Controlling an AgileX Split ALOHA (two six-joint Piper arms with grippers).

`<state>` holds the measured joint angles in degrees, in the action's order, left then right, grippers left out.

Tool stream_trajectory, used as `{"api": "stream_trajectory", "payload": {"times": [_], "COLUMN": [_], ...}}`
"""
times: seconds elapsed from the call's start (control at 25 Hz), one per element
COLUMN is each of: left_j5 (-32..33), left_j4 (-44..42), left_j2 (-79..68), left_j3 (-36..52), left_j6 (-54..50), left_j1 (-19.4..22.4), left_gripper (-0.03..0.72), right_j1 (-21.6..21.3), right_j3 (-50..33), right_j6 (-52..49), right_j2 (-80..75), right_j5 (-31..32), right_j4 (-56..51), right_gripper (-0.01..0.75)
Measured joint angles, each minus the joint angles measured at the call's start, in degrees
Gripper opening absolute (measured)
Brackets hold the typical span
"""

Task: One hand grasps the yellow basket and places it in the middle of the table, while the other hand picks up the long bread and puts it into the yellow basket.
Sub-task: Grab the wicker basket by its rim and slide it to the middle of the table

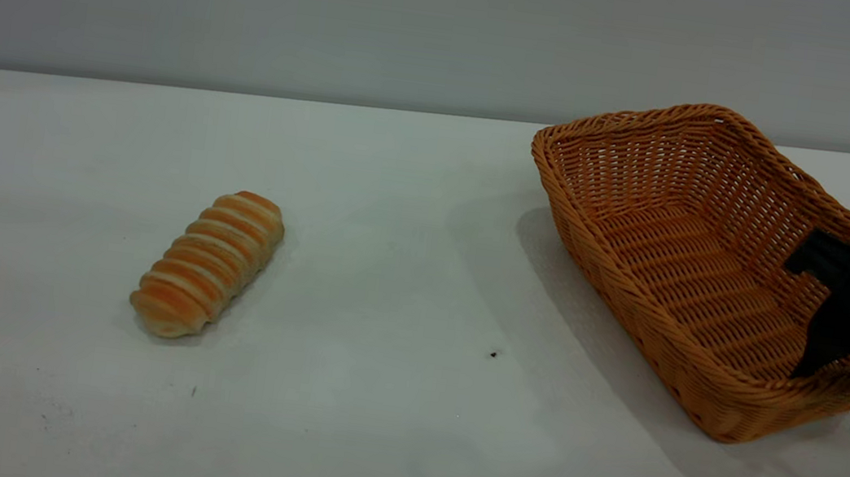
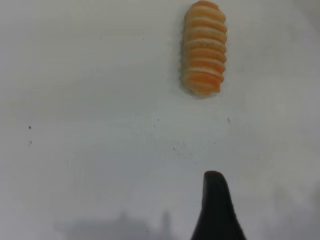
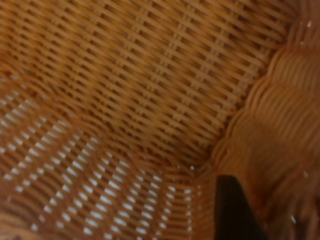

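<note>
- The tabletop [image 1: 387,398] fills the foreground of the exterior view; a few dark specks mark it.
- Count: one long bread [image 1: 209,264], one yellow basket [image 1: 705,259], two claws.
- The long bread lies at the left of the tabletop, well apart from the yellow basket. Its long axis runs diagonally, near end toward the left, far end toward the right.
- The yellow basket sits at the right edge, not yet in the middle.
- The right claw [image 1: 847,372] straddles the basket's right wall, one finger inside, one outside. It is closing on the wall and rim.
- The left claw [image 2: 216,210] shows only one fingertip in its wrist view; whether it is open or closed cannot be determined. The bread lies ahead of this fingertip, well apart, long axis pointing roughly away from it.
- Judgement: the left arm is nearer the bread; the basket must travel leftward toward centre.
</note>
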<state>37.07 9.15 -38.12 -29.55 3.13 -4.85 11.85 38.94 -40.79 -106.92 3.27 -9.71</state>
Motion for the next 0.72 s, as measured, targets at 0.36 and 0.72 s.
{"api": "stream_trajectory", "payload": {"times": [0.36,0.72], "left_j5": [-0.1,-0.1], "left_j4": [0.0,0.0], "left_j2": [0.0,0.0], "left_j3": [0.0,0.0], "left_j6": [0.2,0.2], "left_j1": [0.0,0.0], "left_gripper": [0.559,0.559], "right_j1": [-0.4,-0.4], "right_j3": [3.2,10.1], "right_j6": [2.4,15.0], "right_j2": [-3.2,-3.3], "right_j5": [-2.3,9.2], "right_j4": [2.0,0.3], "right_gripper": [0.099,0.099]}}
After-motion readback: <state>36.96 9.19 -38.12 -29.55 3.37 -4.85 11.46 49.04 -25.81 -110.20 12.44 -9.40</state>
